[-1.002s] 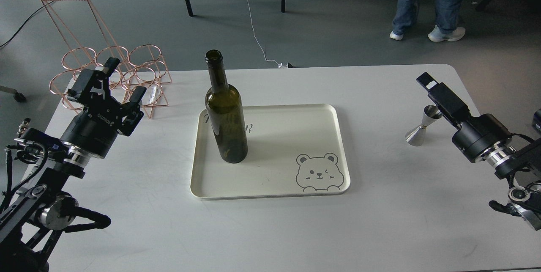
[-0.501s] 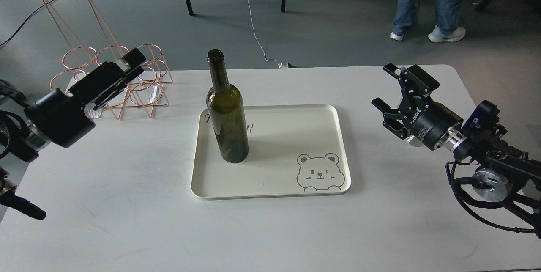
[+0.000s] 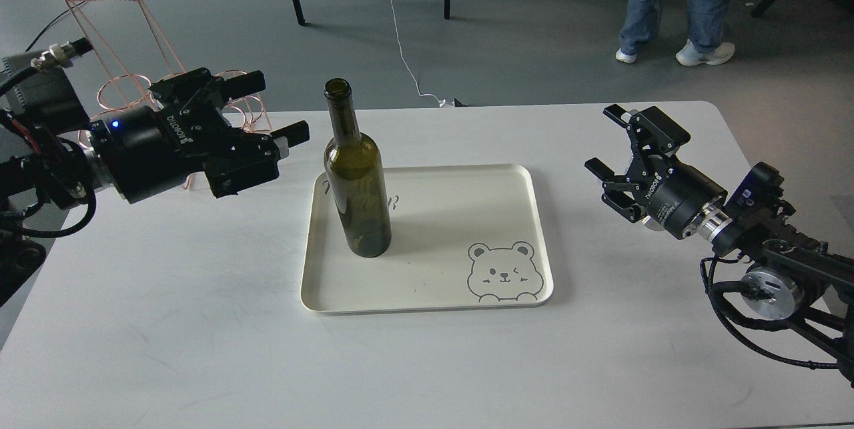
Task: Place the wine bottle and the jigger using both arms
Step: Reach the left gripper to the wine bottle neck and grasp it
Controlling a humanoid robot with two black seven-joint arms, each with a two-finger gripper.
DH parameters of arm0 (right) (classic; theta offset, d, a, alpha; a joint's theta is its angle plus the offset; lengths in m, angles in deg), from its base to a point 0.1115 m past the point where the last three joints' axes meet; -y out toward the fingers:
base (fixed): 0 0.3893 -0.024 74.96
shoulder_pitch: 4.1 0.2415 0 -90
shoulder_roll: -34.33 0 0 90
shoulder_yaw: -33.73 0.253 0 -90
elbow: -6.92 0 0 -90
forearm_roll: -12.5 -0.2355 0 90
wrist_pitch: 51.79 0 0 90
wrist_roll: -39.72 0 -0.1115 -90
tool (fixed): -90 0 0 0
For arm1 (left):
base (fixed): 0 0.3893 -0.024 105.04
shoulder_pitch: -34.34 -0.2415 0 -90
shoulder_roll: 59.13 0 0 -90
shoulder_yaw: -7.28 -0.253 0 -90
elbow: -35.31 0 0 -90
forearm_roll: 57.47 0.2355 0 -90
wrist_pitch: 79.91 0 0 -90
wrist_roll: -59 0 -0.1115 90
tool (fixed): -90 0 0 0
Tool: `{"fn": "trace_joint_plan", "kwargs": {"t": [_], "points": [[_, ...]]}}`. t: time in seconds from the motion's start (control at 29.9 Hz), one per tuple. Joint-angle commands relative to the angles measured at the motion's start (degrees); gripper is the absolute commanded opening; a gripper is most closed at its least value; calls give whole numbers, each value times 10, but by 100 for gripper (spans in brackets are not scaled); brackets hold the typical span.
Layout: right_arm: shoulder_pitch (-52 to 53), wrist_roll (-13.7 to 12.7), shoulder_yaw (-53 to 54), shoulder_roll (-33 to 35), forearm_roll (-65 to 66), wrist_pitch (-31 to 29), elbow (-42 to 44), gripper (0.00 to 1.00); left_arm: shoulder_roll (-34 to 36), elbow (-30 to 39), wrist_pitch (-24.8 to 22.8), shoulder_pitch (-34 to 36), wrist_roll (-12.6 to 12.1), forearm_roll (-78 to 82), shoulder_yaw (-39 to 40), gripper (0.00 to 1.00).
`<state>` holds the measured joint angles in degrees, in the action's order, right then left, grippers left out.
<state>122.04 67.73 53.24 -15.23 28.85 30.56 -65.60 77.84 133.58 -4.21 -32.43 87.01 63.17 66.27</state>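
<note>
From the head view, the wine bottle (image 3: 355, 175) stood upright on the left part of the cream tray (image 3: 427, 295), which lay flat in the middle of the white table (image 3: 427, 369). A bear face (image 3: 502, 271) was printed on the tray's near right corner.

My left gripper (image 3: 277, 109) hovered just left of the bottle's neck, not touching it; its fingers (image 3: 292, 133) were spread wide with nothing between them. Behind that arm, a copper wire rack (image 3: 127, 49) stood at the table's far left corner.

My right gripper (image 3: 607, 142) hung over the right side of the table, well apart from the tray, its fingers (image 3: 599, 169) also parted and holding nothing. A sliver of bright metal showed behind the gripper body, but I could not tell whether that was the jigger. A person's legs (image 3: 674, 2) were on the floor beyond the table.
</note>
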Motion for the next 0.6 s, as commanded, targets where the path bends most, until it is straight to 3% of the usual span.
{"fn": "trace_joint_plan", "kwargs": {"t": [0.0, 0.57], "points": [[0, 0, 0, 1, 0, 0, -1, 99, -34, -24, 0, 17, 0, 19, -19, 98], [-13, 0, 0, 1, 2, 0, -1, 99, -93, -99, 1, 60, 0, 18, -27, 98]]}}
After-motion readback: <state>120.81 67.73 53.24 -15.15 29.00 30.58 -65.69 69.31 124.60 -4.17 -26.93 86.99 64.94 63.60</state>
